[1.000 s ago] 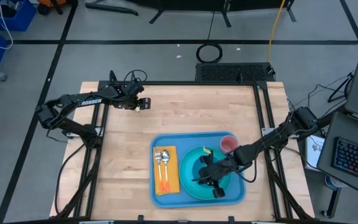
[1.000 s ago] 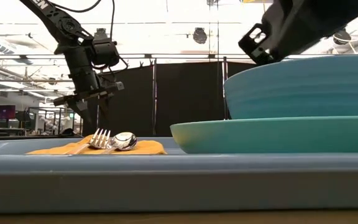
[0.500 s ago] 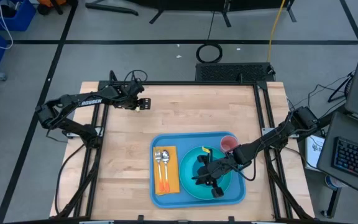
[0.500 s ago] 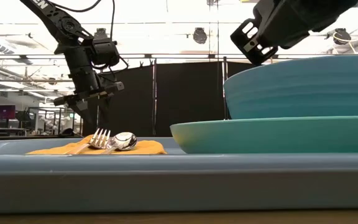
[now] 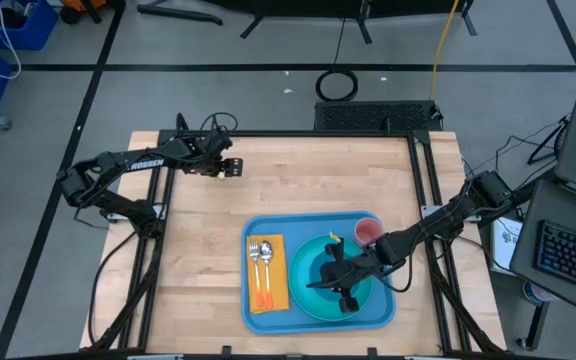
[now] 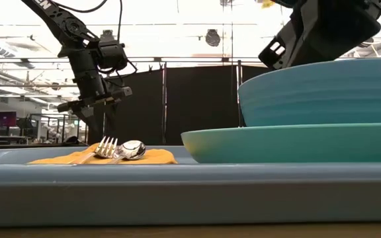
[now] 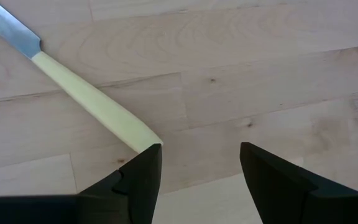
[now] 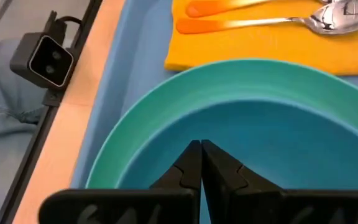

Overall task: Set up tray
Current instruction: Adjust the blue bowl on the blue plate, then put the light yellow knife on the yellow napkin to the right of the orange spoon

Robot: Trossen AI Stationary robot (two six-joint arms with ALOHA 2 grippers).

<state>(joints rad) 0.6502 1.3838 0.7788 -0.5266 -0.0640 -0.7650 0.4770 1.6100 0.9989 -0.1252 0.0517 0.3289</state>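
Note:
The blue tray (image 5: 256, 318) lies at the table's near middle. On it are a yellow-orange napkin (image 5: 274, 296) bearing a fork and spoon (image 5: 260, 254), a teal plate (image 6: 276, 142) with a blue bowl (image 6: 323, 92) standing on it, and a pink cup (image 5: 368, 232). My right gripper (image 8: 201, 148) hangs shut over the bowl's hollow (image 8: 278, 140); no touch shows. At the far left my left gripper (image 7: 201, 149) hangs open above a cream-handled knife (image 7: 86, 99) that lies flat on the wood, its handle end running behind one fingertip (image 7: 146, 163).
Bare wooden tabletop (image 5: 298, 180) stretches between the left gripper and the tray. A small camera (image 8: 42, 59) sits at the table's near edge, just outside the tray's rim. Dark frame rails (image 5: 428, 190) run along the table's sides.
My right gripper has turned its wrist a little while staying over the bowl. Its fingers have stayed shut. The things on the tray have not moved.

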